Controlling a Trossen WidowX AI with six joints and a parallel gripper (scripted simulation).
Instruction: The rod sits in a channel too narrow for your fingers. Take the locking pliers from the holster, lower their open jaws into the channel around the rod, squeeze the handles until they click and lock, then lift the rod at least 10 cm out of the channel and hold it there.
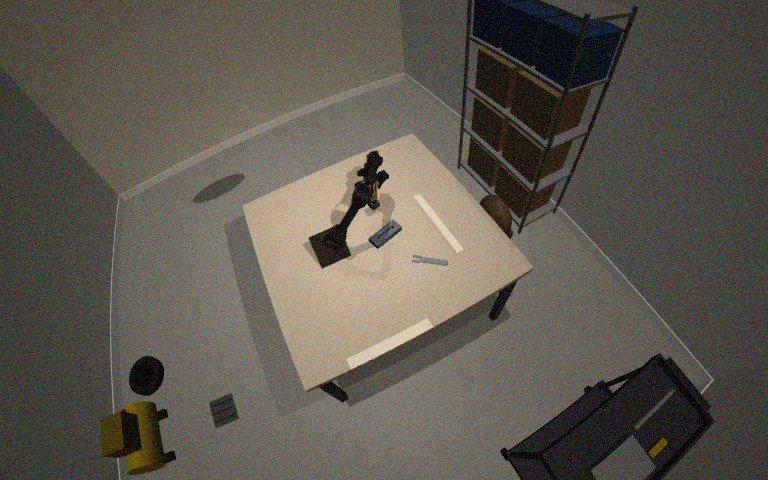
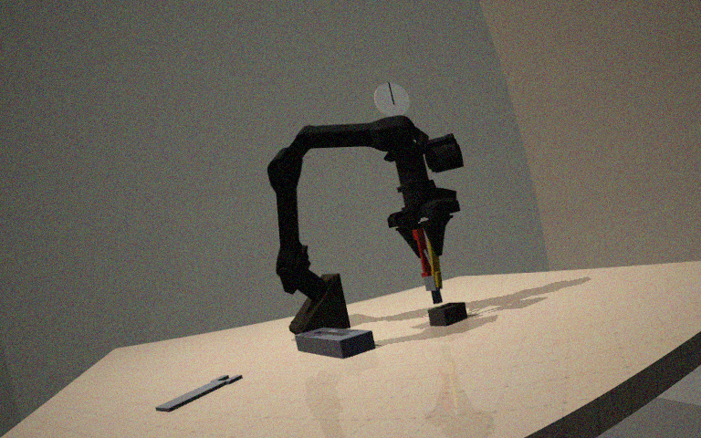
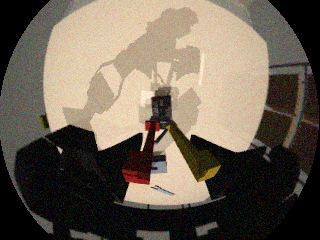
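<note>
My gripper (image 2: 428,253) (image 3: 167,136) is shut on the locking pliers, with a finger against each handle. The pliers (image 2: 434,264) (image 3: 206,167) hang jaws down, with one red and one yellow handle spread apart. In the exterior view their dark jaw tips show just above the small black holster (image 2: 446,315) (image 1: 373,204), clear of it. The grey-blue channel block (image 1: 377,240) (image 2: 319,345) (image 3: 160,166) lies on the table nearer the arm's base. A dark slot shows in its top; the rod in it is too small to make out clearly.
A grey wrench (image 1: 433,261) (image 2: 193,396) (image 3: 163,190) lies flat on the table (image 1: 317,322) beyond the channel block. Two pale strips (image 1: 438,222) (image 1: 390,343) lie near the table's edges. A shelf rack (image 1: 552,144) and a dark cart (image 1: 589,416) stand off the table.
</note>
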